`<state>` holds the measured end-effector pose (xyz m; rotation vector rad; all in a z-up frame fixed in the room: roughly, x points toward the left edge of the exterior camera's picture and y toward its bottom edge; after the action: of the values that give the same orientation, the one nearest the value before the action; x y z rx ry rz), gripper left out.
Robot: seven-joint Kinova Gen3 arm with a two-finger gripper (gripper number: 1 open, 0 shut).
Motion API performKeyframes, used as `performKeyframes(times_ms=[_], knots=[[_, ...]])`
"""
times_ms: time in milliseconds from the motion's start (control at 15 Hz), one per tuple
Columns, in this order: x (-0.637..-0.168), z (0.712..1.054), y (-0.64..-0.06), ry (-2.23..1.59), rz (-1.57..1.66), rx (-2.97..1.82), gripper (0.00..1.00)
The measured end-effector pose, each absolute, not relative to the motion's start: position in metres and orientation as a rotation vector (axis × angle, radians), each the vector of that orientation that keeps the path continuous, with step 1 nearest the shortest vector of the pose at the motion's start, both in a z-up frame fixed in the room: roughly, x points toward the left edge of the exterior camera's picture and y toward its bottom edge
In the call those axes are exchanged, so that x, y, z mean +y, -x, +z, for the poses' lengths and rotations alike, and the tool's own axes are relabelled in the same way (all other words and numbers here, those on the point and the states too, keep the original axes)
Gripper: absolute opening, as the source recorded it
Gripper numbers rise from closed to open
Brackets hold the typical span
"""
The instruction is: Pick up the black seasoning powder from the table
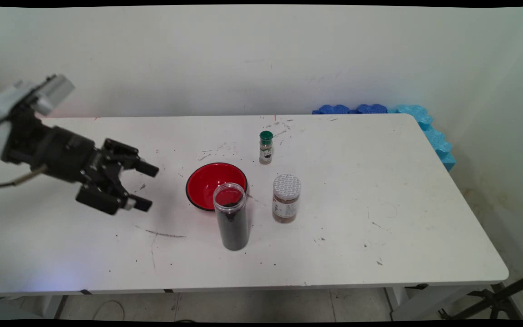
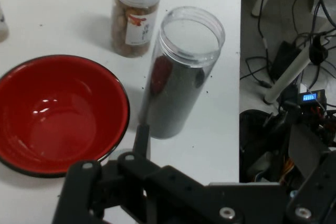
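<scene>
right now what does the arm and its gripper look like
The gripper is black, with two blocky fingers on a bolted black linkage. Behind it sits a white and grey wrist section, and a dark cable trails from its underside. No lettering is visible.

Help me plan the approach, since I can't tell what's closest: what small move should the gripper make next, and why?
Probably a short advance toward the open clear jar of dark contents. The gripper hangs open above the table, apart from everything, its fingers pointed at the jar and the red bowl behind it. In the hand view the jar stands nearest, with the bowl close beside it, so a straight, slow approach seems safest.
</scene>
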<state>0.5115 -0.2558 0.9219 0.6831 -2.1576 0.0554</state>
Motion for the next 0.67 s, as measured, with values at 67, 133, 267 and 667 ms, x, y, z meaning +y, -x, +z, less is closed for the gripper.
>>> performKeyframes(times_ms=[67,133,267,667], knots=[[-0.254,0.913,-0.509,-0.677,0.056,-2.155,1.00],[-0.253,0.908,-0.507,-0.673,0.057,-2.154,1.00],[-0.252,0.895,-0.501,-0.662,0.060,-2.154,1.00],[-0.260,0.858,-0.478,-0.633,0.087,-2.153,1.00]])
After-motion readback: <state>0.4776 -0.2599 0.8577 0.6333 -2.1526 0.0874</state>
